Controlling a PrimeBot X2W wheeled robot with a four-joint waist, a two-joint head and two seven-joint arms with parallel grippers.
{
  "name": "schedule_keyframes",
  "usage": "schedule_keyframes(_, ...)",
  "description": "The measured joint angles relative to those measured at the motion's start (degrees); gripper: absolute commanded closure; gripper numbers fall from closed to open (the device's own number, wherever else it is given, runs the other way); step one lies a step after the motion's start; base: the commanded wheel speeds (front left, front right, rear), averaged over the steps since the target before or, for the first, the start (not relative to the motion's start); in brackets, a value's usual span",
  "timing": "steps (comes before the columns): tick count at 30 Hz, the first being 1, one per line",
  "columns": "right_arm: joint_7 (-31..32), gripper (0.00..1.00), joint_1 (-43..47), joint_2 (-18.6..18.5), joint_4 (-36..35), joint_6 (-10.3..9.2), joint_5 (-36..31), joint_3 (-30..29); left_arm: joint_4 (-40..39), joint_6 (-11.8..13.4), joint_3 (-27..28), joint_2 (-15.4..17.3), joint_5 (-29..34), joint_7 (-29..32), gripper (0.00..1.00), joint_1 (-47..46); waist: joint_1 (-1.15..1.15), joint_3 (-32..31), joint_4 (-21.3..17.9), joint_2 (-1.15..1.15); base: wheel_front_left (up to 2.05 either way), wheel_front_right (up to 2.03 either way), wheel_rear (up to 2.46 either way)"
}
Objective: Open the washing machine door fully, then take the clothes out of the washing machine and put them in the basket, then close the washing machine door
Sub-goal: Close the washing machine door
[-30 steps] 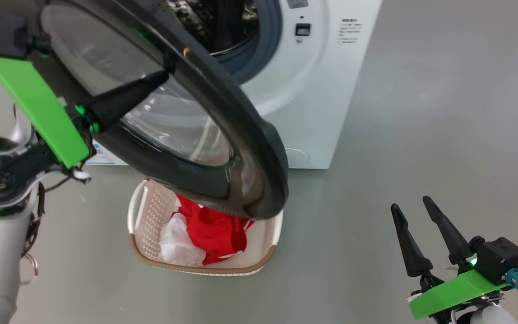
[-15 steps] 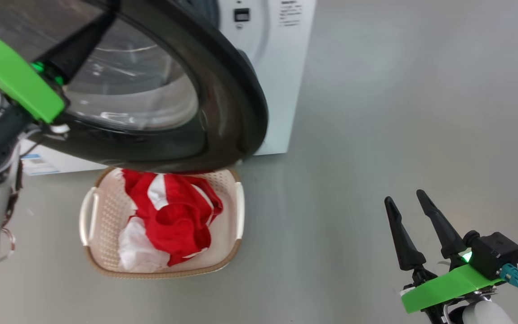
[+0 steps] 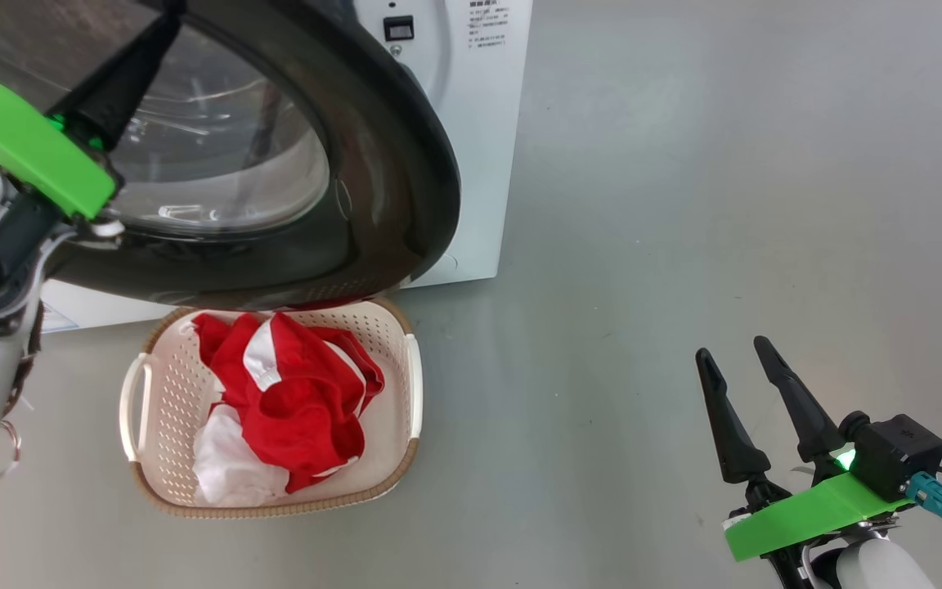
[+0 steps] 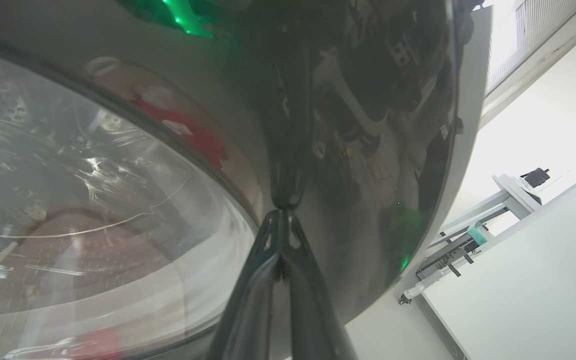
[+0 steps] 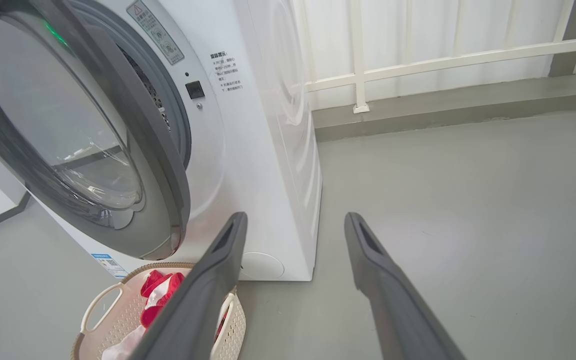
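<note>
Item one, the washing machine door [image 3: 373,164]: wide glossy black rim, bulging clear window, standing partly swung out from the front of the washing machine [image 3: 471,123], mouth not yet covered. Item two, my left gripper [image 3: 162,33]: fingers pressed together with nothing between them, the joined tip laid against the door's black rim [image 4: 358,150] beside the glass (in the left wrist view the tip [image 4: 282,215] meets its own reflection there). Item three, the basket [image 3: 275,509]: cream, perforated, brown rim, on the grey floor just before the machine's front and beneath the door's lower edge. Item four, the clothes [image 3: 291,393]: red and white pieces heaped inside the basket, red uppermost. Item five, my right gripper [image 3: 731,347]: fingers spread wide, empty, over bare floor well apart from the machine on my right; from its wrist the machine's white front [image 5: 263,150], the door [image 5: 158,165] and the basket's handle [image 5: 95,305] lie ahead.
</note>
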Motion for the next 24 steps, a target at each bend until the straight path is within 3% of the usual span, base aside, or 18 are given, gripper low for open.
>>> schedule_keyframes(12, 0.0, 0.00, 0.3, -0.1, 0.0, 0.00, 0.0, -0.1, -5.6, 0.0, -5.2, 4.0, -4.1, -3.8, 1.00, 4.4, 0.00, -2.0, 1.5, 0.00, 0.00, 0.00, 0.00)
schedule_keyframes(14, 0.0, 0.00, 0.4, -0.2, 0.0, 0.00, 0.0, -0.1, -6.6, 0.0, -5.5, 4.7, -4.6, -5.7, 0.83, 6.8, 0.00, -2.5, 1.9, 0.00, 0.00, 0.00, 0.00)
schedule_keyframes(15, 0.0, 0.00, 0.4, -0.3, 0.0, 0.00, 0.0, -0.1, -7.1, 0.0, -5.7, 5.2, -4.8, -6.4, 0.83, 8.1, 0.00, -2.7, 2.0, 0.00, 0.00, 0.00, 0.00)
schedule_keyframes(17, 0.0, 0.00, 0.6, -0.5, 0.0, 0.00, 0.0, -0.1, -8.4, 0.0, -6.0, 5.8, -6.5, -9.1, 0.54, 12.2, 0.00, -3.5, 2.6, 0.00, 0.00, 0.00, 0.00)
schedule_keyframes(18, 0.0, 0.00, 0.9, -0.7, 0.0, 0.00, 0.0, -0.1, -8.8, 0.0, -6.2, 6.0, -6.8, -9.8, 0.47, 13.5, 0.00, -3.7, 2.9, 0.00, 0.00, 0.00, 0.00)
schedule_keyframes(19, 0.0, 0.00, 1.4, -0.8, -0.1, 0.00, 0.0, -0.1, -9.1, 0.0, -6.3, 6.3, -7.1, -10.8, 0.27, 14.8, 0.00, -3.9, 3.2, 0.00, 0.00, 0.00, 0.00)
schedule_keyframes(21, 0.0, 0.00, 2.3, -1.0, 0.0, 0.00, 0.0, -0.2, -9.4, 0.0, -6.3, 6.9, -7.8, -12.3, 0.00, 17.4, 0.00, -4.3, 3.7, 0.00, 0.00, 0.00, 0.00)
schedule_keyframes(24, 0.0, 0.00, 2.6, -1.1, -0.1, 0.00, 0.0, -0.5, -9.9, 0.0, -6.3, 7.5, -8.6, -14.7, 0.00, 20.8, 0.00, -4.7, 4.5, 0.00, 0.00, 0.00, 0.00)
